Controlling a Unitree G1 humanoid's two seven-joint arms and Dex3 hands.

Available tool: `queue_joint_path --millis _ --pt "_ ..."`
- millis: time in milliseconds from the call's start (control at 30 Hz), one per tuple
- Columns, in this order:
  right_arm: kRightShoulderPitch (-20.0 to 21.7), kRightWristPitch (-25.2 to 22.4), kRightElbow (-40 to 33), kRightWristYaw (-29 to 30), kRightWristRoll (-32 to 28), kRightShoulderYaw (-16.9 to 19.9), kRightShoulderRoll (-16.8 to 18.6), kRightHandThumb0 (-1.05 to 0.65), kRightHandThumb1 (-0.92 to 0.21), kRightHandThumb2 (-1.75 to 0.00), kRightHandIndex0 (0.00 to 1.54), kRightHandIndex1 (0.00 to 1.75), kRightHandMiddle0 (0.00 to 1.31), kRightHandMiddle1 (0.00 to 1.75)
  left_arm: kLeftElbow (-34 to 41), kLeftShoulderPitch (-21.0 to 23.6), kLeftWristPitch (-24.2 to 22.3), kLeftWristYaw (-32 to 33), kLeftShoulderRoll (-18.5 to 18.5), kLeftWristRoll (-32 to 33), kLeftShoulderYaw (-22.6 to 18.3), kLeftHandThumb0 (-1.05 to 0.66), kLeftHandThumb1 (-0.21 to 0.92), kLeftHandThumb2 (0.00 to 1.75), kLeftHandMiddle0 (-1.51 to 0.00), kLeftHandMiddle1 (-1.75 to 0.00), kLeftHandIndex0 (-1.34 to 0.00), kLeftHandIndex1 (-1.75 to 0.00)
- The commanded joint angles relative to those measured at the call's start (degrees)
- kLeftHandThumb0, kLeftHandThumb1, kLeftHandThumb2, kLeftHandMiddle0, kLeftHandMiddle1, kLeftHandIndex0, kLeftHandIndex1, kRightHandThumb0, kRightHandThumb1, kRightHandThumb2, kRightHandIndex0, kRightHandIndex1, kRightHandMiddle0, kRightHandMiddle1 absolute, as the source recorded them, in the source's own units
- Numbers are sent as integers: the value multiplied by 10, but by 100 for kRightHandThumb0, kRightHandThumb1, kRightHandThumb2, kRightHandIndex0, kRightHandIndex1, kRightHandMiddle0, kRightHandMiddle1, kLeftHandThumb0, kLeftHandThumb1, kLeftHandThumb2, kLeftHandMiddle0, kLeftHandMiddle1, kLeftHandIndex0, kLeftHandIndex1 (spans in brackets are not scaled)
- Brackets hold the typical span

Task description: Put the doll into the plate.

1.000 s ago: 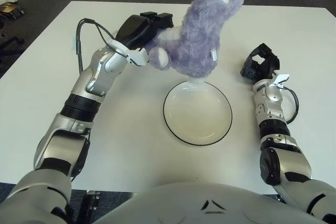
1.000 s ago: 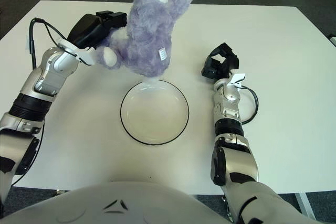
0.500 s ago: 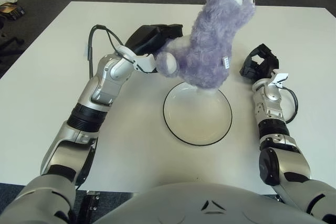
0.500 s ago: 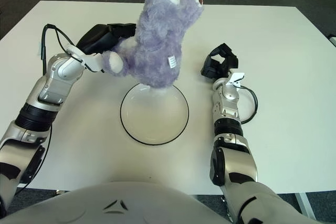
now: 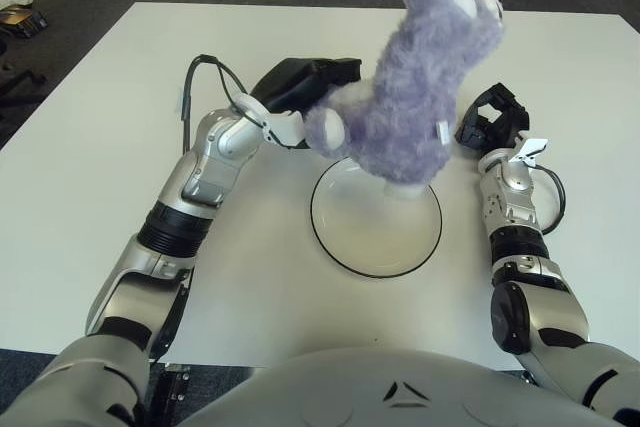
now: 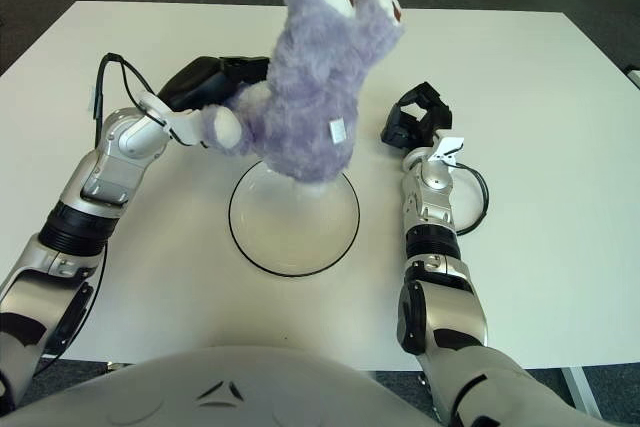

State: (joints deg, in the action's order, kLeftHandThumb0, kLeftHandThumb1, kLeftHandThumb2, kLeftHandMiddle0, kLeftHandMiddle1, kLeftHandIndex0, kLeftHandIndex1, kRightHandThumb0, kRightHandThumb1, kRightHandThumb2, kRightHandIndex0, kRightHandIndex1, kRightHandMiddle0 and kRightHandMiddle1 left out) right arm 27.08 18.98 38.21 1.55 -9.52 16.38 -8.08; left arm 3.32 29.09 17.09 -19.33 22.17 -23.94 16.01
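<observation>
A fluffy purple doll (image 5: 415, 87) with big eyes stands upright, its base over the far part of the plate (image 5: 345, 242), a shallow clear dish with a dark rim in the middle of the white table. My left hand (image 5: 310, 82) is shut on the doll near a pale paw from the left side. The doll hides the plate's far rim. My right hand (image 5: 492, 119) shows to the right of the plate and doll, holding nothing, fingers curled.
The white table (image 5: 90, 167) spreads wide on all sides of the plate. A black cable (image 5: 195, 82) loops off my left forearm. Dark floor lies beyond the table's far edge, with a small object (image 5: 18, 15) at the far left.
My left hand has carried the doll rightward and down, from the plate's far left edge to over its far part. The right hand has stayed put.
</observation>
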Motion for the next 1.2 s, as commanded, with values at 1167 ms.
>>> queue_joint_path --millis 1167 --pt "-20 -40 -14 3 -5 -1 7 -56 -15 -153 137 175 76 175 -18 -10 23 -9 -20 -34 26 57 9 159 -80 -175 -108 -175"
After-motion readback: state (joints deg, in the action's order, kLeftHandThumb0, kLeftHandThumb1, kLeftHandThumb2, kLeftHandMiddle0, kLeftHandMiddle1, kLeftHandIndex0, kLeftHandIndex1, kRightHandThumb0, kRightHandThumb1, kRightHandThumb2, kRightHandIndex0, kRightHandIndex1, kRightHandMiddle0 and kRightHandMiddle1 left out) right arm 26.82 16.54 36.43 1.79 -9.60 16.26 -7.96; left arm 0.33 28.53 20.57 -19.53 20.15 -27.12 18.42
